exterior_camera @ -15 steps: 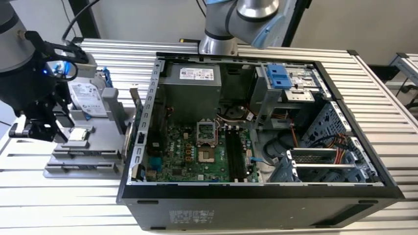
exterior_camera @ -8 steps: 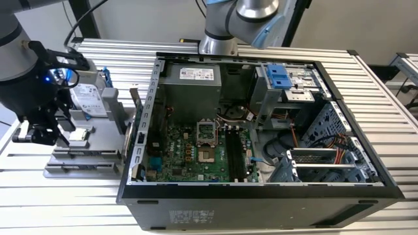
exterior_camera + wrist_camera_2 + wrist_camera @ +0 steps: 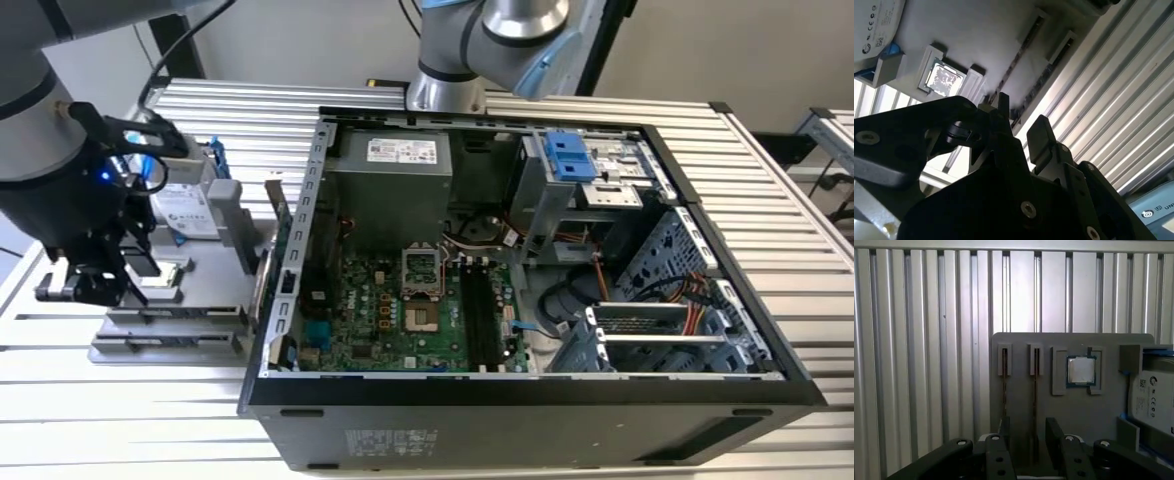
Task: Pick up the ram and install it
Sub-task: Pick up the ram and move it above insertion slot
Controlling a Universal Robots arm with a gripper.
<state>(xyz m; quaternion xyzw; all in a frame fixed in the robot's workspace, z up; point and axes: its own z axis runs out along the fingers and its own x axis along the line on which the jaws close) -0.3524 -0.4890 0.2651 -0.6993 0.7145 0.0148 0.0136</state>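
Two ram strips stand on edge in slots of a grey fixture plate (image 3: pixel 1074 415), one ram (image 3: pixel 1035 390) beside the other ram (image 3: pixel 1004 385). In the second wrist view the same ram (image 3: pixel 1040 80) runs toward the gap between the black fingers. My gripper (image 3: pixel 1029 440) hangs open well above the plate, its fingers (image 3: pixel 1054 432) not yet down around that strip. They do not touch it. In the exterior view my gripper (image 3: pixel 94 285) is over the fixture (image 3: pixel 174 322) at the exterior view's left, outside the computer case (image 3: pixel 534 400).
On the fixture also sit a square processor chip (image 3: pixel 1081 371) and a hard drive (image 3: pixel 1154 400) in a blue frame. The open case holds the motherboard (image 3: pixel 387 320) with long black slots (image 3: pixel 481 310). A robot arm segment (image 3: pixel 467 50) stands behind the case. A ribbed metal table (image 3: pixel 929 365) lies under everything.
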